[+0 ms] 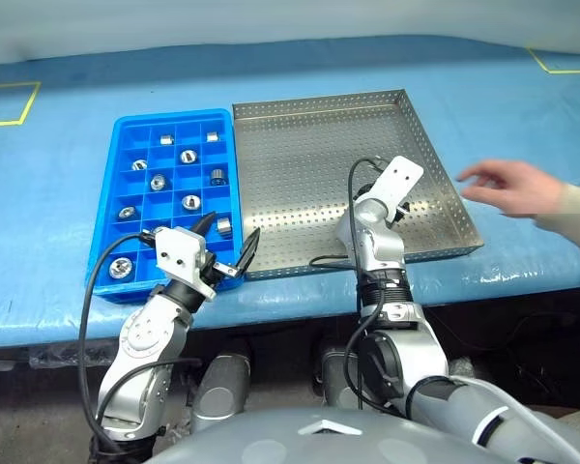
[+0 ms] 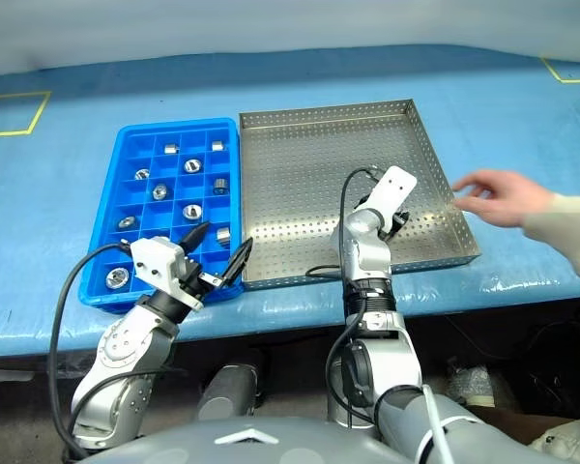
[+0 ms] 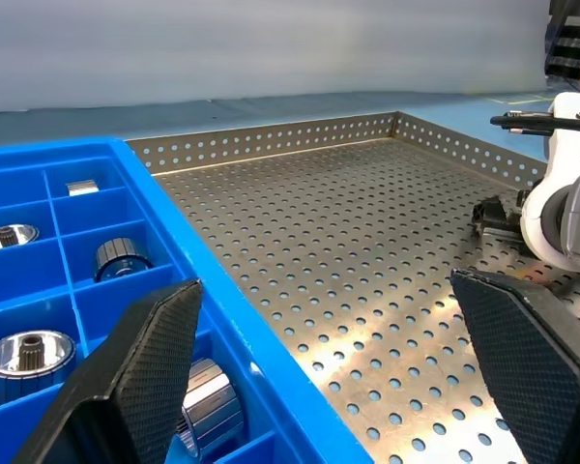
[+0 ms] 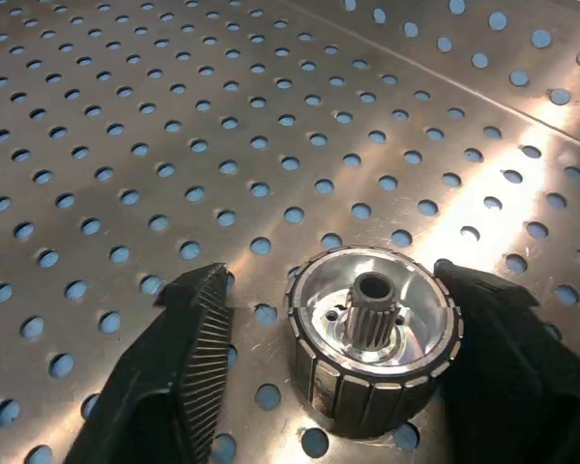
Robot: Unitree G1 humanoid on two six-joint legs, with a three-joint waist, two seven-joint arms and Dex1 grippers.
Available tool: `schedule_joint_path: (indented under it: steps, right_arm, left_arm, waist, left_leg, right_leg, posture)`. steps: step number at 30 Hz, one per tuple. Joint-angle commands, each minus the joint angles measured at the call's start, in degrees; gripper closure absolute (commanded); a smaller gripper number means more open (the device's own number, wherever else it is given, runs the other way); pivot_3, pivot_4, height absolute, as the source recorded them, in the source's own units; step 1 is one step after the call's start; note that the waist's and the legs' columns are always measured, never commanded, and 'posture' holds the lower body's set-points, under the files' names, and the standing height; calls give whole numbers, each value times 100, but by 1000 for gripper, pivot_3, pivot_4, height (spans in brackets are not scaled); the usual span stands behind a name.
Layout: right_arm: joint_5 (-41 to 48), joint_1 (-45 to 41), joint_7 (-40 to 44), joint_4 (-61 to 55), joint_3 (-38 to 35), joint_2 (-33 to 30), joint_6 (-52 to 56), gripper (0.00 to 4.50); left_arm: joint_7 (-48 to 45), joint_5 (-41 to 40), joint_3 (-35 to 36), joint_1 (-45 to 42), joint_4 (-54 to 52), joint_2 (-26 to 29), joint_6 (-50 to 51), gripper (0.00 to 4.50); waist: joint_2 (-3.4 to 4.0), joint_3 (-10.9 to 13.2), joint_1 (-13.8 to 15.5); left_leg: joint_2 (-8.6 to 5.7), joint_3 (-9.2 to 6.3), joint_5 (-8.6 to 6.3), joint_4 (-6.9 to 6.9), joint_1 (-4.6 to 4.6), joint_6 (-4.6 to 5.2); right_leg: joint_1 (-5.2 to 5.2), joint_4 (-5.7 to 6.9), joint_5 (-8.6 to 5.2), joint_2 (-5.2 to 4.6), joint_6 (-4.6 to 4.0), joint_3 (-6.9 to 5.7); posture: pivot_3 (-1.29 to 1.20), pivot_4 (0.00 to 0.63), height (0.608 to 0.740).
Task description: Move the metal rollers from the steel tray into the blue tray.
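Straddling one of the metal rollers (image 4: 372,343) on the steel tray (image 1: 300,145), right gripper (image 4: 338,358) with jaws partly closed — a gap still visible on one side, so not yet gripped. Possible slip: roller skidding on the perforated floor if one finger (image 4: 179,367) lands first. Left gripper (image 1: 225,244) jaws wide, empty, over the blue tray (image 1: 126,130) near rim at 6 o'clock. Person's hand (image 1: 507,186) at 3 o'clock beside the steel rim — collision risk. Open tray floor toward 12; bench (image 1: 68,174) free at 9.
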Motion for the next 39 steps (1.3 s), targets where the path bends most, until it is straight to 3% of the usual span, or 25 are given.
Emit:
schedule_joint_path:
  steps: [1,3,8,16,19,27,34,39]
  right_arm:
    - [14,-417,143,-191,257,712,113,2166]
    - [-11,-370,254,-382,442,733,266,2770]
    - [133,-271,1127,-1092,1220,701,956,2780]
    - [1080,-179,4286,-2464,2916,245,1977,2780]
    - [1230,-169,5015,-2632,3204,165,2248,2780]
    - [1163,85,5867,-2799,3893,161,2665,2780]
    - [972,382,6092,-2678,4017,27,2836,2780]
    - [833,590,6130,-2855,3931,-127,3076,1104]
  left_arm:
    - [70,2,7,-5,-197,-9,-26,0]
    - [115,20,18,10,-208,-19,-22,0]
    - [329,-2,183,75,-235,-125,-114,0]
    - [333,4,750,659,-549,-79,-656,0]
    - [277,-26,932,1125,-709,-93,-985,0]
    - [-342,-274,961,2600,-1042,105,-1574,0]
    - [-326,-238,825,2581,-1018,94,-1619,0]
    - [-405,-310,699,2391,-982,156,-1555,0]
  waist:
    - [0,0,1]
    - [1,1,-4]
    - [3,2,5]
    - [3,3,80]
    - [4,4,153]
    - [1,4,437]
    - [1,5,618]
    - [0,4,640]
  left_leg:
    - [0,0,0,0,0,0]
    - [0,-1,0,0,1,0]
    - [0,-3,0,-1,-1,0]
    - [0,-12,-1,-3,-8,1]
    - [1,-17,-4,-9,-8,3]
    - [-1,-20,-6,-5,-34,-1]
    - [-1,-21,-9,-5,-49,-5]
    - [-1,-19,-9,-5,-54,-5]
  right_leg:
    - [0,0,0,0,0,0]
    - [0,0,0,0,0,0]
    - [-2,1,0,0,0,-1]
    - [-5,-5,-2,2,0,-6]
    - [-8,-6,-5,2,-5,-10]
    - [-32,-7,-8,-6,-5,-17]
    - [-46,-9,-9,-8,-4,-24]
    - [-48,-10,-9,-7,-4,-25]
  posture:
    - [188,150,740]
    - [195,150,740]
    - [213,150,740]
    - [274,150,740]
    - [298,150,740]
    - [357,150,740]
    - [359,150,740]
    - [341,150,740]
